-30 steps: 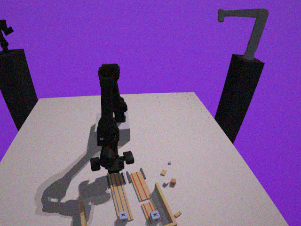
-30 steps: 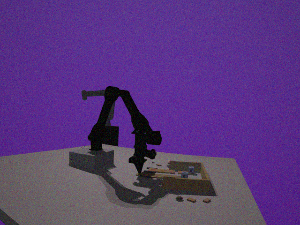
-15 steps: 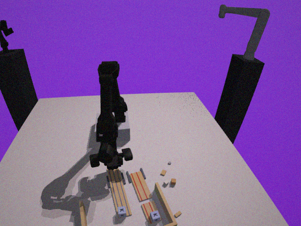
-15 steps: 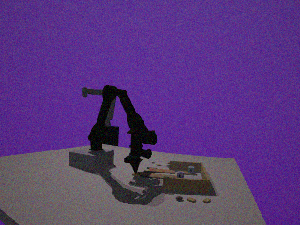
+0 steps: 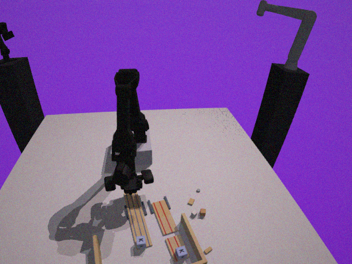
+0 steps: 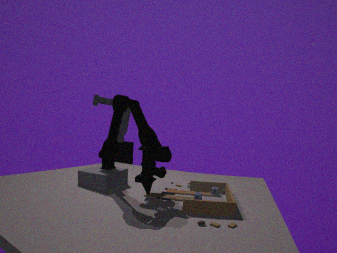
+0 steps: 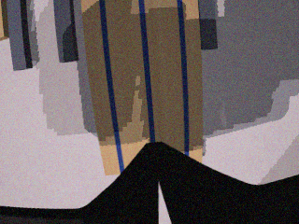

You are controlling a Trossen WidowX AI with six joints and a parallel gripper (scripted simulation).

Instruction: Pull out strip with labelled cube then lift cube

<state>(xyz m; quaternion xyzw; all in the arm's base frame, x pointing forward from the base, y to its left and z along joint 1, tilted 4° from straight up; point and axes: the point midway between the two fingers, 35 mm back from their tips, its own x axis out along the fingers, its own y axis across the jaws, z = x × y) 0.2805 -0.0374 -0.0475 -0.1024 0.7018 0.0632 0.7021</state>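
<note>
The blue-lined strip (image 5: pixel 138 220) (image 6: pixel 174 197) (image 7: pixel 165 93) looks unbroken and lies between short grey rails. A cube marked K (image 5: pixel 140 241) (image 6: pixel 197 195) sits on its far end. The red-lined strip beside it is in two pieces, a long piece (image 5: pixel 163 215) and a short piece (image 5: pixel 171 246), with a gap between. A second K cube (image 5: pixel 181 251) (image 6: pixel 214 191) is on the short piece. My gripper (image 5: pixel 130 193) (image 6: pixel 148 193) (image 7: pixel 154 150) points down, shut with nothing between its fingers, its tips at the top of the blue-lined strip's near end. Contact there is hard to tell.
A wooden frame (image 5: pixel 192 237) (image 6: pixel 209 209) stands around the strips' far ends. Small wooden blocks (image 5: pixel 191 201) (image 6: pixel 215 224) and grey bits (image 5: pixel 198 190) (image 6: pixel 201 223) lie outside it. Two other arms stand on dark pillars (image 5: pixel 280 113) (image 5: pixel 20 99) beyond the table.
</note>
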